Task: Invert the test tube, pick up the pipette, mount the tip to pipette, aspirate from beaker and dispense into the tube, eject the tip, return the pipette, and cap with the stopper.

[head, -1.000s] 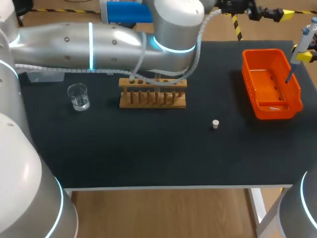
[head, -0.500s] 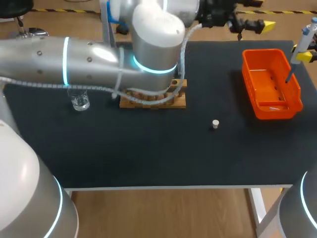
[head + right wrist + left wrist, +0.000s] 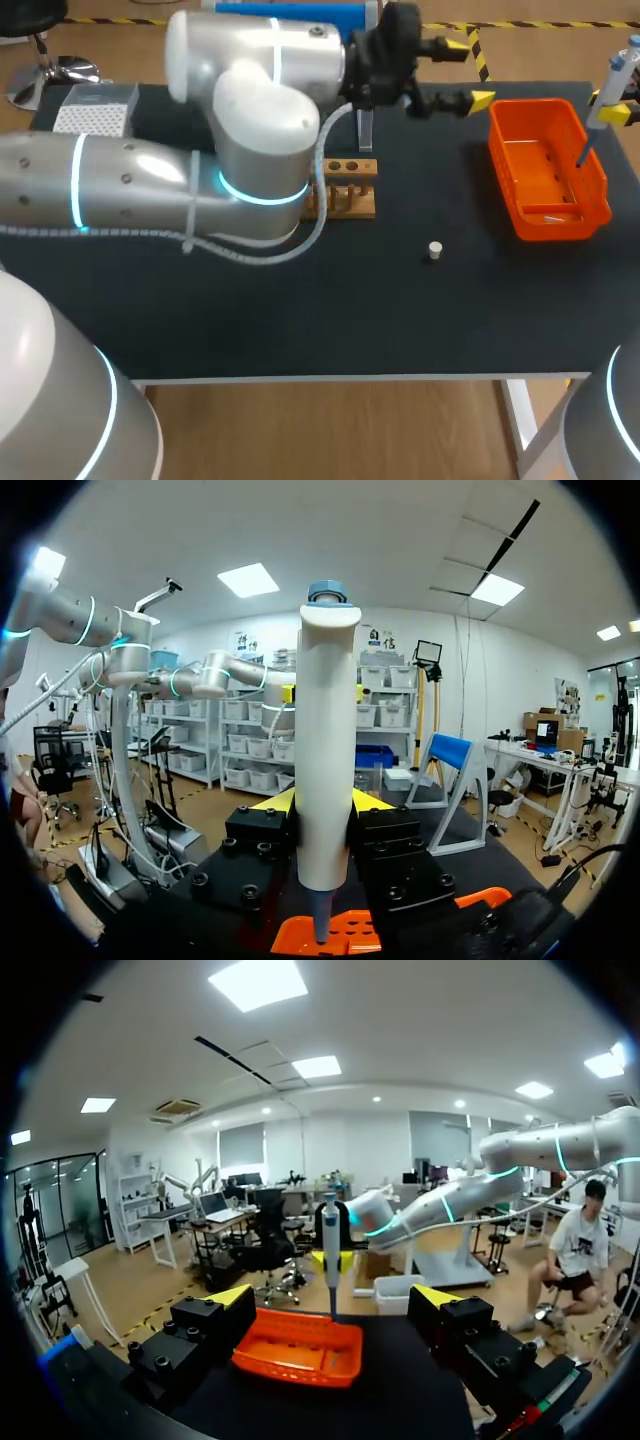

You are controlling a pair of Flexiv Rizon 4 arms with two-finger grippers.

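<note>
The right tool (image 3: 322, 805) is pinching the pipette (image 3: 325, 750). Its two yellow-tipped fingers (image 3: 270, 802) press the white body from both sides, below the blue cap. The pipette hangs upright, with its slim lower end pointing down over the right side of the orange bin (image 3: 545, 228), which sits at the far right of the black table (image 3: 300, 320).

The left tool (image 3: 332, 1296) is spread wide with nothing between its fingers. It is raised over the far middle of the table and looks across at the bin and the hanging pipette, well apart from both. The left arm (image 3: 150, 190) behind it sweeps in from the left and covers much of that side of the table, including the left part of the wooden rack (image 3: 345, 190).

Just under the left tool's wrist, a leg of a blue-topped frame stands upright behind the right end of the rack. The test tube, near the rack's middle, is hidden by the arm. Three empty holes show in the rack's top bar at its right end.

The small white stopper (image 3: 434, 250) lies by itself on the table, nearer the front edge than the rack and between the rack and the bin, touching neither. A pale tip box (image 3: 95, 108) with a dotted top sits at the far left corner of the table, behind the left arm.
</note>
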